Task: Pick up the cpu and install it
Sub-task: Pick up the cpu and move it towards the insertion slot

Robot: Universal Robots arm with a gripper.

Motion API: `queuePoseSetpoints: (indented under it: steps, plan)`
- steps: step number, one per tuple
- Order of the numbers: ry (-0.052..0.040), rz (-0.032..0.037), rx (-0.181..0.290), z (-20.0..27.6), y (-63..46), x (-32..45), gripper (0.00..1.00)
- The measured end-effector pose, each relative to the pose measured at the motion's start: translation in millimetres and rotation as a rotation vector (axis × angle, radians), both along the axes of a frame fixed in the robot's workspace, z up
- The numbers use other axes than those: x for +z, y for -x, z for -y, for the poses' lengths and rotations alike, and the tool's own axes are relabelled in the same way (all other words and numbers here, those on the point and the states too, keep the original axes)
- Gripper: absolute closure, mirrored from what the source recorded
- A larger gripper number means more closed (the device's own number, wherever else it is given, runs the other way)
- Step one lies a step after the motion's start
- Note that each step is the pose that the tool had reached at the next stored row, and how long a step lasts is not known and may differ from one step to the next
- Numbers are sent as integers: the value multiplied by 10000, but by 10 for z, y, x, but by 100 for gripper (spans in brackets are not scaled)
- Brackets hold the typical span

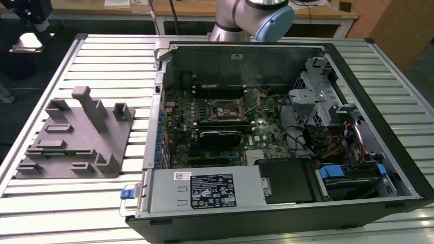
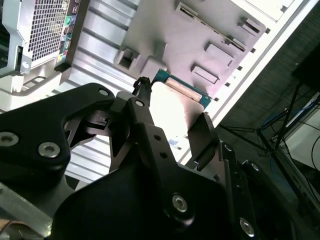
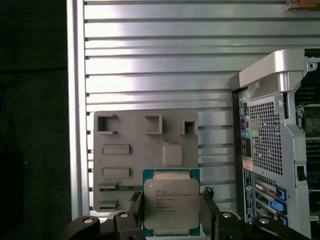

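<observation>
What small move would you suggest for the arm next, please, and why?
Probably a short, level carry toward the case. The fingers grip the cpu by two opposite edges over the grey fixture, while the motherboard socket lies inside the case beside that fixture.

I count one pale silvery square cpu with a green rim, one black gripper with two fingers, one grey-and-blue robot arm, one open black desktop computer case, one grey moulded plastic fixture block, and one slatted aluminium table.
</observation>
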State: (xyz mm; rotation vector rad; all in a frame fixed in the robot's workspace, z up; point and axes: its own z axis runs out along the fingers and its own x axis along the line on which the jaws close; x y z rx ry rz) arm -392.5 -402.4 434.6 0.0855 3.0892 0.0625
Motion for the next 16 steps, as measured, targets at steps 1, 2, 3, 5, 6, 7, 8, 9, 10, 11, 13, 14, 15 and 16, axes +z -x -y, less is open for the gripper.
queuePoseSetpoints:
  steps: [1, 2, 3, 5, 6, 7, 8, 9, 10, 11, 13, 14, 15, 16]
  plan:
    - [0, 0, 0, -2, -19, 0, 46]
    - [0, 0, 0, -3, -39, 0, 46]
    - [0, 0, 0, -4, -57, 0, 46]
    - [1, -1, 1, -6, -90, 1, 46]
    - [0, 0, 1, -7, -104, 0, 46]
    - [1, -1, 0, -9, -119, 1, 46]
    - [0, 0, 0, -10, -137, 0, 46]
    - [0, 0, 0, -11, -152, 0, 46]
    - [0, -1, 0, -12, -166, 0, 46]
    - [0, -1, 0, -13, -181, 0, 46]
    - [0, 0, 0, -15, -215, 0, 46]
    - [0, -1, 0, -16, -235, 1, 46]
    - [0, 0, 0, -17, -252, 0, 46]
    - [0, -1, 0, -18, -269, 1, 46]
